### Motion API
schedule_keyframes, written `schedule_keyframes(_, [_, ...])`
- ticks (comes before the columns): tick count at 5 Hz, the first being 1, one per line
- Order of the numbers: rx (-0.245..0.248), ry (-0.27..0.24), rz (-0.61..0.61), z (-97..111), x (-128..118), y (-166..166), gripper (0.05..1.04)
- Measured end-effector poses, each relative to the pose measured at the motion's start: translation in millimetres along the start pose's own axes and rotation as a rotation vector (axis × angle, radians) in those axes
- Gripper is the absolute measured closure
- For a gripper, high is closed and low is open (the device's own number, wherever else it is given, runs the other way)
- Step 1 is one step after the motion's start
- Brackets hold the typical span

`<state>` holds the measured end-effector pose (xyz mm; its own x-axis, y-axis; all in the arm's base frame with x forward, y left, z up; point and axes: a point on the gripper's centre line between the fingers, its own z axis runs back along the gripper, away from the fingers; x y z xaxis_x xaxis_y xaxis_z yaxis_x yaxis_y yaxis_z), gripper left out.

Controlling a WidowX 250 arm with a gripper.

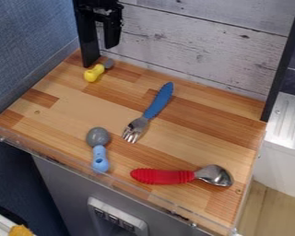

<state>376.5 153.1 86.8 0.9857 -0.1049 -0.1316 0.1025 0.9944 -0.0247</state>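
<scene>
The black gripper (107,19) hangs at the upper left, in front of the whitewashed plank wall and beside a black post. Below it, a small utensil with a yellow handle and grey head (94,73) lies near the back left corner of the wooden surface. A metal fork with a blue handle (157,102) lies diagonally near the middle, tines toward the front. At the front left is a light blue and grey spoon (99,154). Along the front right lies a metal spoon with a ribbed red handle (163,176), its bowl pointing right.
The wooden surface (73,107) has a clear raised lip (70,164) along its front edge. Black posts stand at its back left (86,39) and right (280,69). A plank wall (193,48) closes the back, and a blue wall (26,41) runs along the left.
</scene>
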Motion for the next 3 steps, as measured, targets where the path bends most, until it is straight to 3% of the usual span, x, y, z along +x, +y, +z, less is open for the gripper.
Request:
schedule_keyframes(2, [0.002,-0.014,0.073,-6.7,1.7,8.8,0.083])
schedule_keyframes(3, [-0.012,0.016,0.094,-36.6,1.5,15.7,0.085])
